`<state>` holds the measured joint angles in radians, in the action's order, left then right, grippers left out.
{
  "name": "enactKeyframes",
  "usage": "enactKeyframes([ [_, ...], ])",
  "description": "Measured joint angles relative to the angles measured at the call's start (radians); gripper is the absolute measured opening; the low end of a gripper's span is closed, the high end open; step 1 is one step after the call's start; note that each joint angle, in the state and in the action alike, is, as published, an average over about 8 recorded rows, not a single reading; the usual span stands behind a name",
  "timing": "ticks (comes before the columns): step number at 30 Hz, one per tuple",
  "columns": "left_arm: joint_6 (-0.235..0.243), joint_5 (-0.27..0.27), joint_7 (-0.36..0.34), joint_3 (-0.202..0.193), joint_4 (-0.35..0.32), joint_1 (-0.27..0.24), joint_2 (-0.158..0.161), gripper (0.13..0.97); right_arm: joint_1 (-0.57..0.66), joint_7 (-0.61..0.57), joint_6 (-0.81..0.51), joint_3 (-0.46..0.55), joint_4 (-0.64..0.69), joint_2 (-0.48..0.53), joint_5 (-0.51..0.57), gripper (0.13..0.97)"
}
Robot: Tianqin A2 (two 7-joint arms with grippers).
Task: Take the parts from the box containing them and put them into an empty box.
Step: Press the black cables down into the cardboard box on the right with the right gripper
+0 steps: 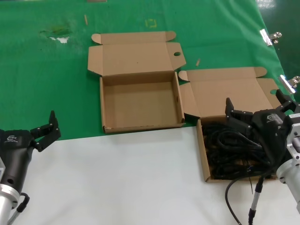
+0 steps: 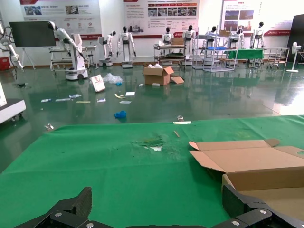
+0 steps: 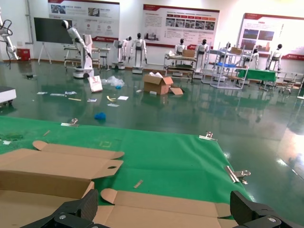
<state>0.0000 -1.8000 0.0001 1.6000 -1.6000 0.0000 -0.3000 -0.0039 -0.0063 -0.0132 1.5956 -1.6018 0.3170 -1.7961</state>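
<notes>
**A:** What does the head view give that the wrist cameras miss?

**B:** The box interiors. Two cardboard boxes lie open. The empty box (image 1: 140, 101), with a small round hole in its lid, sits on the green cloth (image 1: 47, 84). The box containing them (image 1: 213, 176) lies nearer on the robot's right, its tray on the white surface (image 1: 117, 178) and its lid flap back on the green cloth. The parts (image 1: 229, 152), black cables, lie tangled inside it; I cannot count separate bundles.

**A:** And the grippers?

**B:** The right gripper (image 1: 255, 110) hangs over the far end of the cable box, fingers spread wide, holding nothing. The left gripper (image 1: 43, 129) sits at the near left, at the edge of the white surface, also open and holding nothing, well apart from both boxes.

**A:** What do the wrist views add?

**B:** The hall beyond the table. The right wrist view looks over both lids, the holed one farther off, and shows three metal clips (image 3: 235, 173) on the cloth's edge; the head view shows only two. Both wrist views show white humanoid robots (image 2: 126, 45) lined up behind, an open carton (image 2: 158, 75) and litter on the floor.

**A:** Any writing?

**B:** Posters (image 3: 180, 26) hang on the back wall, their text too small to read. A white logo marks each wrist housing, unreadable.
</notes>
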Motion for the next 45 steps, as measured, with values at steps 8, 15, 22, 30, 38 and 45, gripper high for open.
enactKeyframes([
  [8, 0.000, 0.000, 0.000, 0.000, 0.000, 0.000, 0.000, 0.966, 0.000, 0.000, 0.000, 0.000, 0.000, 0.000, 0.000, 0.966],
  [15, 0.000, 0.000, 0.000, 0.000, 0.000, 0.000, 0.000, 0.966, 0.000, 0.000, 0.000, 0.000, 0.000, 0.000, 0.000, 0.966],
  [22, 0.000, 0.000, 0.000, 0.000, 0.000, 0.000, 0.000, 0.966, 0.000, 0.000, 0.000, 0.000, 0.000, 0.000, 0.000, 0.966],
  [30, 0.000, 0.000, 0.000, 0.000, 0.000, 0.000, 0.000, 0.966, 0.000, 0.000, 0.000, 0.000, 0.000, 0.000, 0.000, 0.966],
  [38, 0.000, 0.000, 0.000, 0.000, 0.000, 0.000, 0.000, 0.966, 0.000, 0.000, 0.000, 0.000, 0.000, 0.000, 0.000, 0.966],
  [45, 0.000, 0.000, 0.000, 0.000, 0.000, 0.000, 0.000, 0.935, 0.000, 0.000, 0.000, 0.000, 0.000, 0.000, 0.000, 0.966],
])
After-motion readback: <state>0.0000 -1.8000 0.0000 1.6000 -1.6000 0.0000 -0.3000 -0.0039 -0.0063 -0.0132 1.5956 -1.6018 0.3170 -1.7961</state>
